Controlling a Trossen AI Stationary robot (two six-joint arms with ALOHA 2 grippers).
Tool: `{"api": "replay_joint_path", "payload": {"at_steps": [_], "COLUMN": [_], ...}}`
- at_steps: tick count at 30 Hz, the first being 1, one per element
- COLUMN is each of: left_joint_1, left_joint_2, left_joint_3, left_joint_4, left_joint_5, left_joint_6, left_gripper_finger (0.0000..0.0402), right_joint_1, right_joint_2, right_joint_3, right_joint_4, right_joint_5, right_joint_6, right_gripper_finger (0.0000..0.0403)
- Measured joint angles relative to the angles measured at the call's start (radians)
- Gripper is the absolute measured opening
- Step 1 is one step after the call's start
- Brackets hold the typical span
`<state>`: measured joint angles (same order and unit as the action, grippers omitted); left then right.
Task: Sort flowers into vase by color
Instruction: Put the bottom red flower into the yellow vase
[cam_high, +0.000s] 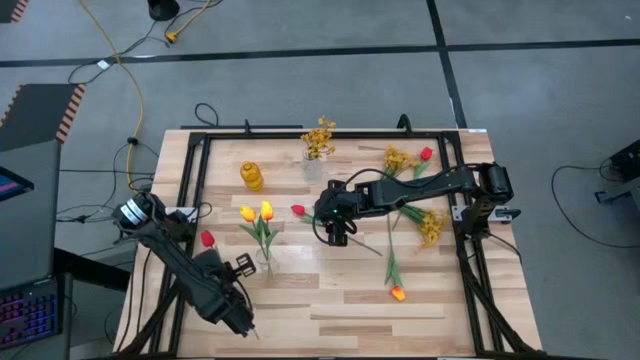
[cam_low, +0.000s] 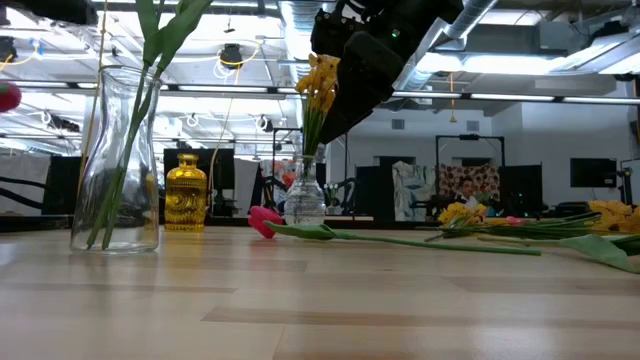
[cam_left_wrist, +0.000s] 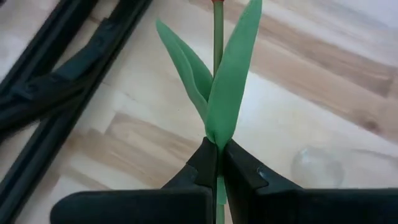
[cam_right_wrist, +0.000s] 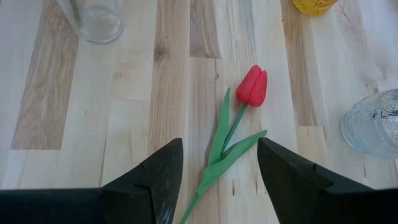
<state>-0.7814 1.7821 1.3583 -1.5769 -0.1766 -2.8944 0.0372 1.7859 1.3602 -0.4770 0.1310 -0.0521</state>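
While the right gripper (cam_right_wrist: 217, 171) hangs partly open over a red tulip with a long green stem (cam_right_wrist: 252, 87) lying flat near the middle of the pale wooden table (cam_high: 330, 300), its two dark fingers straddle the stem without touching it. Near the table's left edge, the left gripper (cam_left_wrist: 217, 163) is pinched tight on the green stem of another red tulip (cam_high: 207, 239), just below its leaves. A clear glass vase (cam_low: 118, 160) holding two yellow-orange tulips (cam_high: 257, 211) stands left of centre. Toward the far edge stand a small amber glass bottle (cam_high: 252, 176) and a clear vase of mustard-yellow blossoms (cam_high: 318, 140). More flowers (cam_high: 425, 222) lie loose beside the right edge.
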Motion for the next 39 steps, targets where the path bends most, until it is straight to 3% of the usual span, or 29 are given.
{"api": "replay_joint_path", "payload": {"at_steps": [9,17,24,32,39], "left_joint_1": [-0.040,-0.037,-0.037,-0.037,-0.032], "left_joint_2": [-0.028,-0.157,-0.272,-0.446,-0.660], "left_joint_3": [0.001,-0.027,-0.097,-0.199,-0.319], "left_joint_4": [0.007,0.005,0.005,0.005,0.005], "left_joint_5": [-0.183,-0.438,-0.496,-0.644,-0.847], "left_joint_6": [0.029,0.152,0.208,0.363,0.547], "left_gripper_finger": [0.0000,0.0000,0.0000,0.0000,0.0000], "right_joint_1": [0.000,0.000,0.000,0.000,0.000], "right_joint_2": [0.000,0.000,0.000,0.000,0.000], "right_joint_3": [0.000,0.000,0.000,0.000,0.000], "right_joint_4": [0.001,0.003,0.007,0.007,0.007], "right_joint_5": [0.000,0.000,0.000,0.000,0.000], "right_joint_6": [0.000,0.000,0.000,0.000,0.000], "right_gripper_finger": [0.0233,0.0233,0.0233,0.0233,0.0233]}}
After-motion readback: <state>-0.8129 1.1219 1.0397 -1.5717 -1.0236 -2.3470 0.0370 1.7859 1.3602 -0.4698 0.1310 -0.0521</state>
